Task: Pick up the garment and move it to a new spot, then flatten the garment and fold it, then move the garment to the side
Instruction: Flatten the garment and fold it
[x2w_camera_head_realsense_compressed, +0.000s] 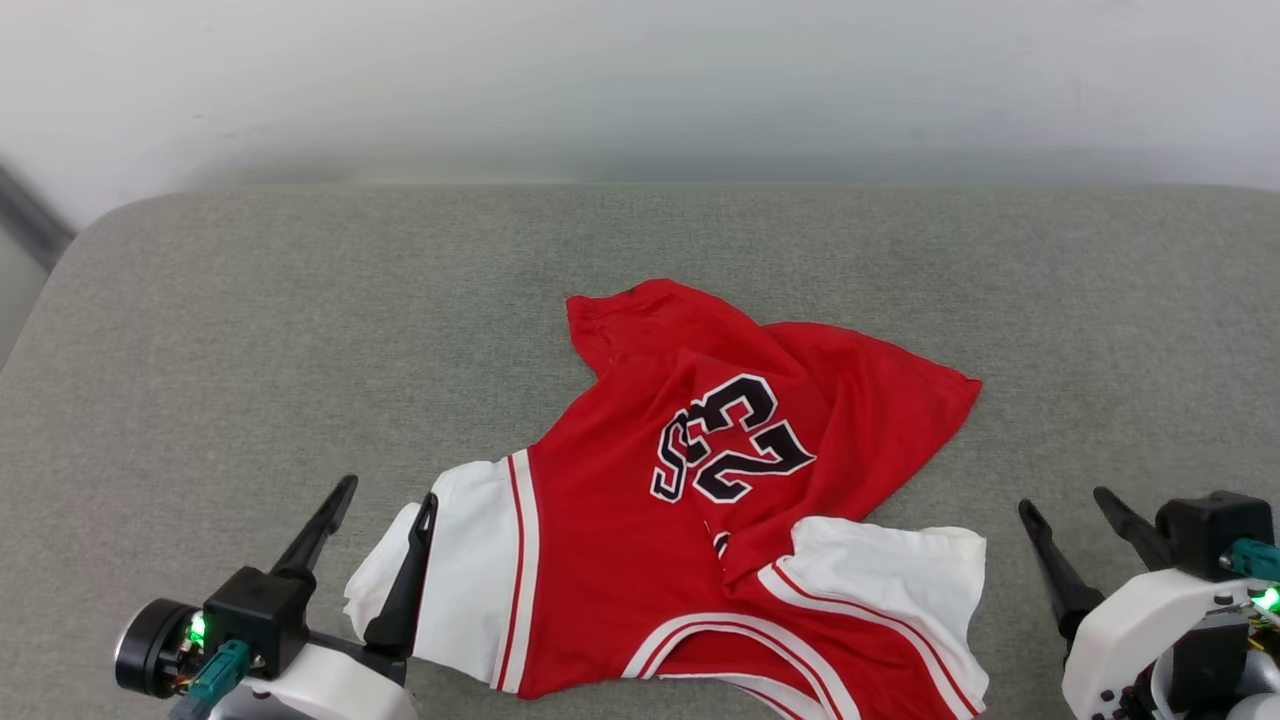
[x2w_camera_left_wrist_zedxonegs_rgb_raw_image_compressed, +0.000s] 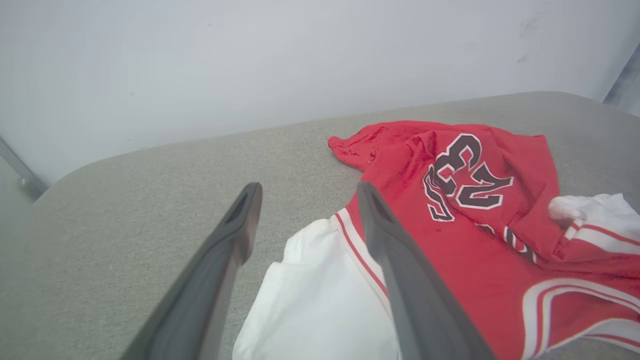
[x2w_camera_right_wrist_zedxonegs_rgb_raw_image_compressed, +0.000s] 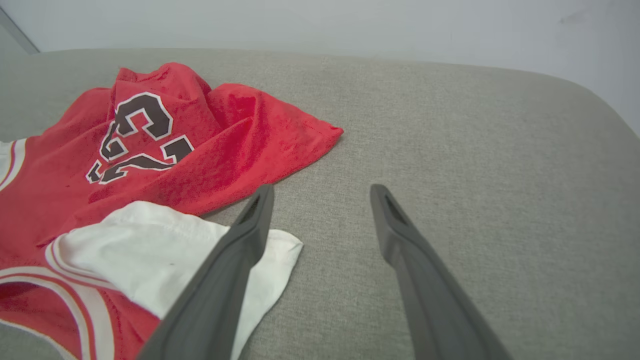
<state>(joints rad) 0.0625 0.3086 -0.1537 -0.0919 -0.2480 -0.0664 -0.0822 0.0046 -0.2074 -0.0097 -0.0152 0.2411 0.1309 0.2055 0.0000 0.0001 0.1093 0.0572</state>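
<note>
1. Left gripper (x2w_camera_head_realsense_compressed: 388, 492): lower left of the head view, low over the table (x2w_camera_head_realsense_compressed: 250, 330). Fingers spread apart, holding nothing. One finger crosses the edge of a white sleeve (x2w_camera_head_realsense_compressed: 470, 570); contact with the cloth cannot be told.
2. Right gripper (x2w_camera_head_realsense_compressed: 1062, 500): lower right, fingers spread, empty. Stands over bare table just beside the other white sleeve (x2w_camera_head_realsense_compressed: 890, 565).
3. Garment (x2w_camera_head_realsense_compressed: 620, 500): red jersey in the middle of the grey fabric-covered table, between the two grippers, collar end toward the robot. Condition: crumpled. The body is ridged and lapped over itself, the "23" (x2w_camera_head_realsense_compressed: 735, 440) is creased, and one sleeve is partly tucked under a red fold.
4. Stage, as judged: garment is laid down in its spot; flattening and folding are not yet done.
5. Hazard: a grip on the sleeve alone. Cause: the left fingers sit at the sleeve's edge. The sleeve would stretch while the body stays bunched.
6. Hazard: pinching two layers together. Cause: the overlapping red folds near the number. A crease would be locked in, not smoothed out.
7. Hazard: a fingertip snagging the table's cover. Cause: a low approach on soft upholstery.
8. Hazard: skewed spreading. Cause: unequal pull from the two arms, or one grip slipping off thin cloth.
9. Hazard: garment dragged off the near side. Cause: its collar end already runs past the bottom of the head view, so the table's near edge cannot be placed.
</note>
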